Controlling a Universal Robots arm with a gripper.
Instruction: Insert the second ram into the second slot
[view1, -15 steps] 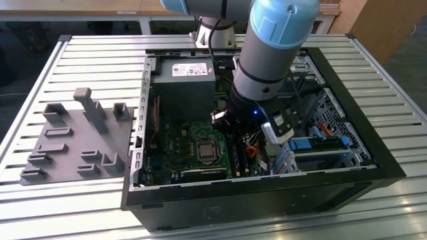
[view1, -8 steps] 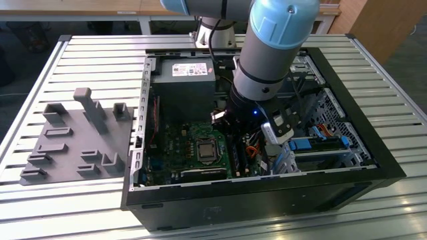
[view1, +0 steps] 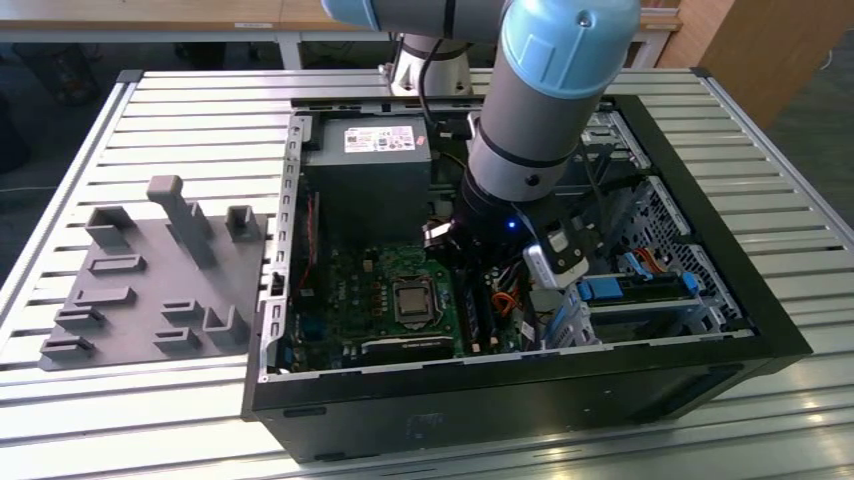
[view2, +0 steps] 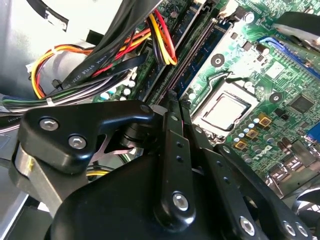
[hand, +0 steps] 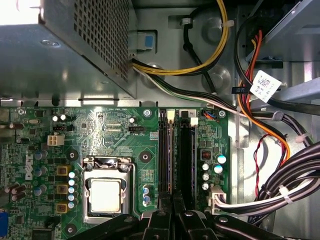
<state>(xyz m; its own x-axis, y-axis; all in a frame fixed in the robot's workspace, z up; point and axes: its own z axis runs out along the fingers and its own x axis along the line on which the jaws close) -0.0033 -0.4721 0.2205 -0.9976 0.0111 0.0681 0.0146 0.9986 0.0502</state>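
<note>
Gripper: the gripper (view2: 174, 95) is hanging low inside the computer case (view1: 747, 330), its fingers (view2: 167, 150) drawn narrow, almost together, tips sitting over the memory slots.
Hold: I cannot tell whether anything is being pinched in that thin gap.
Second ram: a thin dark strip is running away from the fingertips along 1 slot; I am taking it for the second ram (view2: 196, 50), standing on edge beside the processor (hand: 105, 195). How deep it is sitting is not showing.
Risk 1: if the stick is leaning or sitting off the slot's line, downward pressure is likely bending the motherboard (hand: 115, 130) or leaving 1 end raised.
Risk 2: the cable bundle (hand: 270, 135) is lying just beside the slots, so a loop could be catching a finger or a latch.
Risk 3: narrow tips could be slipping off the edge onto nearby parts.
Case contents: the case is holding the motherboard, the power supply (view1: 367, 170), the cables and drive bays.
Outside the case: a grey fixture plate (view1: 147, 290) is lying on the slatted table (view1: 200, 100), well apart at the exterior view's left.
</note>
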